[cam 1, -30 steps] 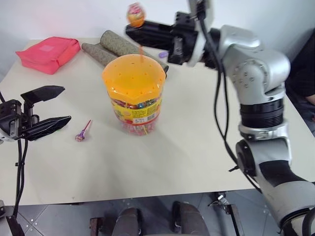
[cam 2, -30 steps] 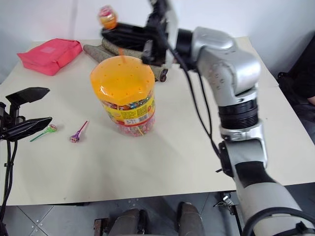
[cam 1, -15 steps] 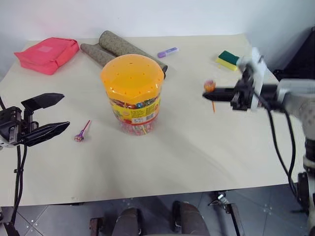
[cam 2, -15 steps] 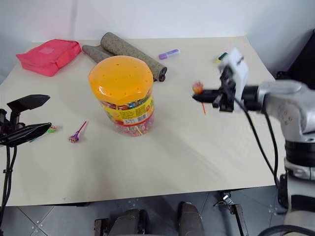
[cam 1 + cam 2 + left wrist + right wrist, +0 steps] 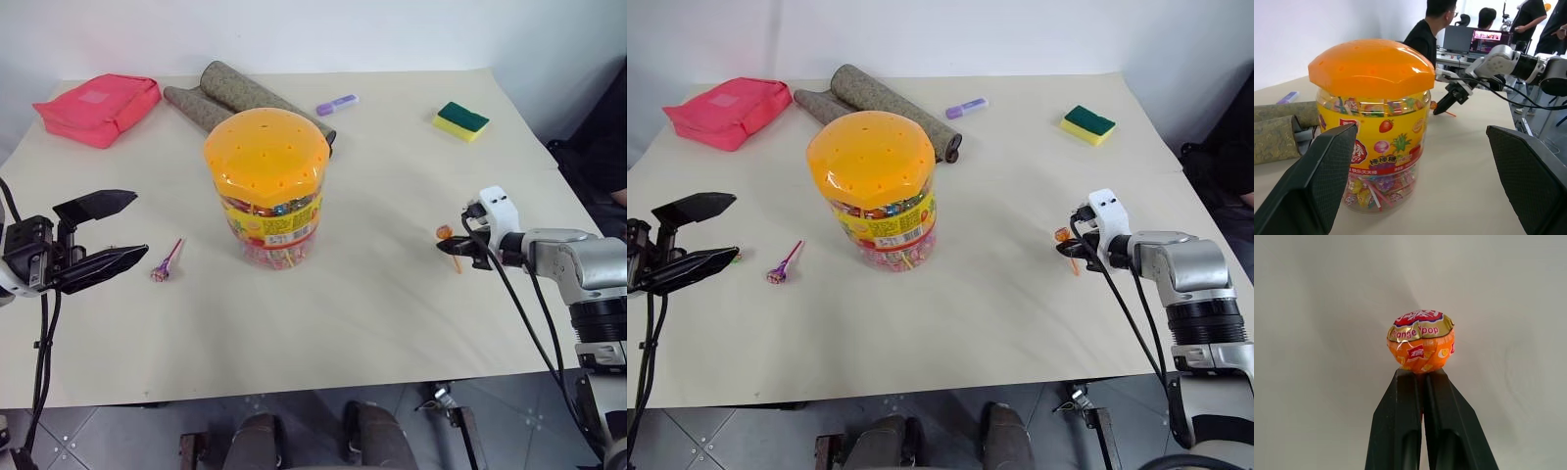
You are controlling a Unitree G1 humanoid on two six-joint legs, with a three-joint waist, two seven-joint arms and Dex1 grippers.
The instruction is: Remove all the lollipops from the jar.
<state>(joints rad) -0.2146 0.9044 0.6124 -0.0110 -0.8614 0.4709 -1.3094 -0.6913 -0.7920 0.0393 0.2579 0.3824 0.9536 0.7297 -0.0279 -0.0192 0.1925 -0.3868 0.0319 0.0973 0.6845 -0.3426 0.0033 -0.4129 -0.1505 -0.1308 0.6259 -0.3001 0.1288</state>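
We see the jar (image 5: 266,186) lidded (sweets inside). Our right gripper (image 5: 453,246) pinches the orange lollipop (image 5: 443,233), head up; the left gripper (image 5: 106,235) gapes empty.

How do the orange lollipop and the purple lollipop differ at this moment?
The orange lollipop is pinched between the fingers of the right gripper, near the table's right side; the purple lollipop lies free on the table, left of the jar. The orange one's head points up above the fingertips; the purple one lies flat. Both are outside the jar.
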